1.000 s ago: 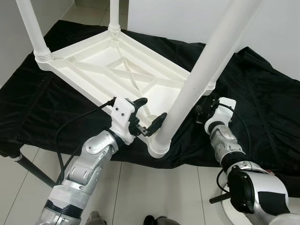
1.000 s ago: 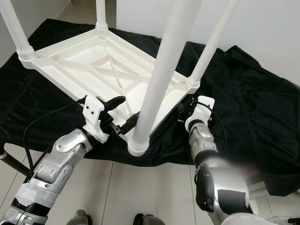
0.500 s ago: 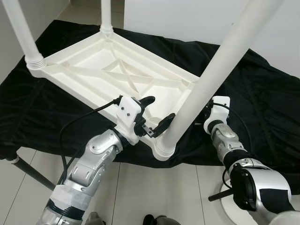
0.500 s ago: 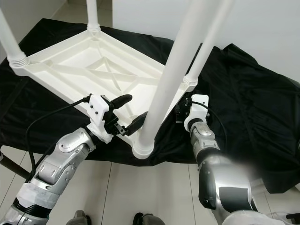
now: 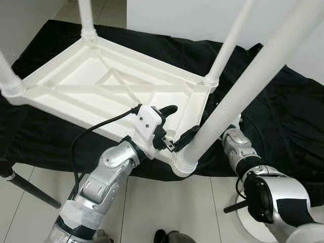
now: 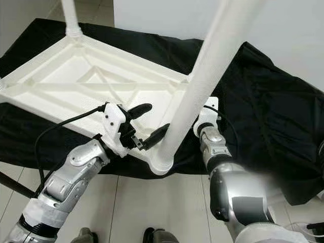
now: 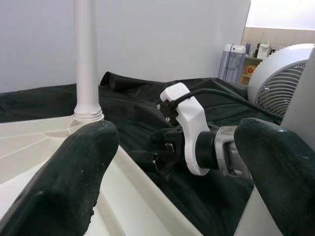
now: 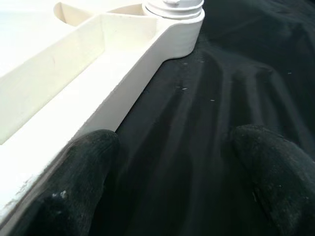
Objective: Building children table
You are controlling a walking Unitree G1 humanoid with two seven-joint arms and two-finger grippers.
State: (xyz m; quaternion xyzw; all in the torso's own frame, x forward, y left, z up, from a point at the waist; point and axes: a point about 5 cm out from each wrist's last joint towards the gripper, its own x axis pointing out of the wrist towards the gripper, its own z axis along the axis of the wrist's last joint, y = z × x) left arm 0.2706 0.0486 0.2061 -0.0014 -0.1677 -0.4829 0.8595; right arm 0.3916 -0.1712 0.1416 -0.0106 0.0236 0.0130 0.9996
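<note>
While the white children's table (image 5: 116, 86) lies upside down on the black cloth (image 5: 283, 116), its four legs standing up, my left gripper (image 5: 174, 129) sits at the near rim with its fingers spread apart, one above the tray-like underside, the other beside the nearest leg (image 5: 243, 96). That underside is a shallow ribbed hollow with nothing in it.

From the right eye, my right gripper (image 6: 205, 117) shows just behind that leg, low over the cloth; its fingers are hidden there.

My left wrist looks between my open fingers (image 7: 64, 182) at the right wrist housing (image 7: 189, 130) and a fan (image 7: 280, 73).

My right wrist shows my fingers (image 8: 83, 172) apart over cloth, one against the table's rim (image 8: 118, 83).
</note>
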